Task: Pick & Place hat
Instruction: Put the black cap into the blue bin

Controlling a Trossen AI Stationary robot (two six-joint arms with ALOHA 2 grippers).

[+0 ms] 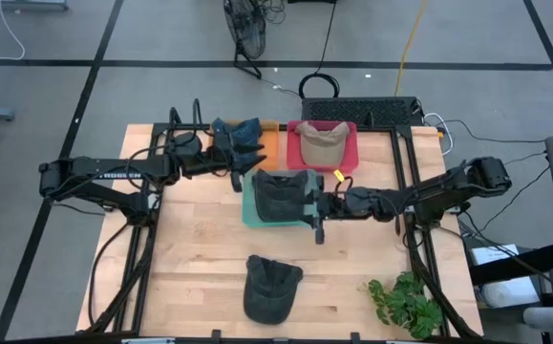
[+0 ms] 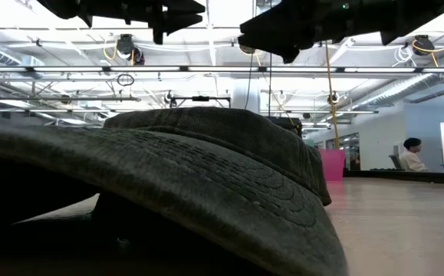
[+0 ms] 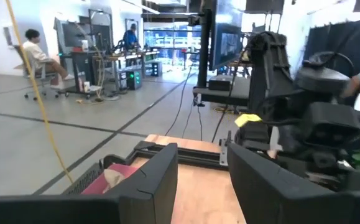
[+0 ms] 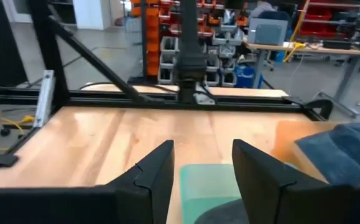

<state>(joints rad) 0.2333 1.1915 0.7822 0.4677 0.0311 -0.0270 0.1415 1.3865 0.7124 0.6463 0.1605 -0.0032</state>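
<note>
I see both sets of fingers open and empty. One dark hat (image 1: 272,289) lies alone on the worktop (image 1: 190,258), near its front edge. My right gripper (image 1: 316,212) hovers beside the green mat (image 1: 249,212); it may snag the hat (image 1: 278,195) lying there.

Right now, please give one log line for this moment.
left end effector: open, by blue hat | right end effector: open, over dark hat | mat: green

Overhead cam; low cam behind hat (image 2: 206,176)
</note>
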